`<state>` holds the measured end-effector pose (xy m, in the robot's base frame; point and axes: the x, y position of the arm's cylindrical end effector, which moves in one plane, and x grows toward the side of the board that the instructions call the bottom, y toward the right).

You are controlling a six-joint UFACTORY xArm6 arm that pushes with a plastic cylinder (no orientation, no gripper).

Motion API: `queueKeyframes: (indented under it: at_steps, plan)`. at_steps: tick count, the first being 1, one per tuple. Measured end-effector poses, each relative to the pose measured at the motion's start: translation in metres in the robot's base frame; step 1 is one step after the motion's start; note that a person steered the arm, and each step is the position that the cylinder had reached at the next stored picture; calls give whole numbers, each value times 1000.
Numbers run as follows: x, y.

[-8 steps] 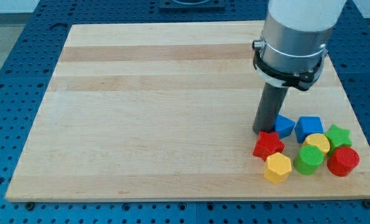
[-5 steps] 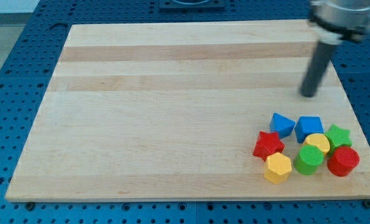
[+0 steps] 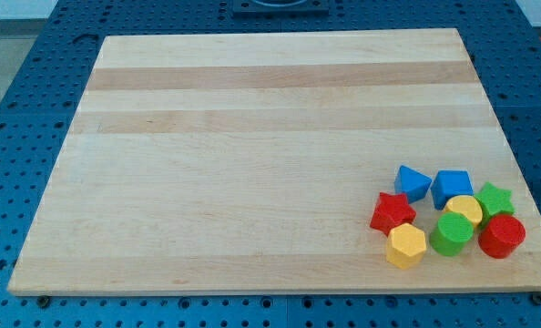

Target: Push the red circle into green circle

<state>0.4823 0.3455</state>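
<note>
Camera view: wooden board [image 3: 252, 137] on a blue perforated table [image 3: 15, 109]. Tip only partly visible at the picture's right edge, off the board to the right of the blocks, so its state cannot be told.

Red circle [image 3: 502, 236] near the board's lower right corner, close to the right edge and the bottom edge. Green circle [image 3: 452, 234] just to its left, a narrow gap between the two, or perhaps contact; cannot tell which.

Other blocks crowded around the pair:
- yellow circle [image 3: 464, 210] above the green circle, touching or nearly so;
- green star [image 3: 495, 198] directly above the red circle, close against it;
- blue cube-like block [image 3: 451, 186] above the yellow circle;
- blue triangular block [image 3: 413, 182] to the left of the blue cube-like block;
- red star [image 3: 392, 212] below the blue triangular block, left of the yellow circle;
- yellow hexagon [image 3: 406, 245] below the red star, left of the green circle, nearest the bottom edge.

Little bare board to the right of the red circle and beneath it. Wide bare wood across the view's left, centre and top.
</note>
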Motion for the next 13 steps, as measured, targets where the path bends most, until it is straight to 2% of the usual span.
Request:
queueKeyframes:
  at_steps: [2,3,4,6,8,10,11,12,13]
  plan:
    - [122,-1]
    - [134,-21]
    - [124,-67]
    - [78,-112]
    - [57,-160]
    - [60,-67]
    - [79,-32]
    - [110,-32]
    - [113,-85]
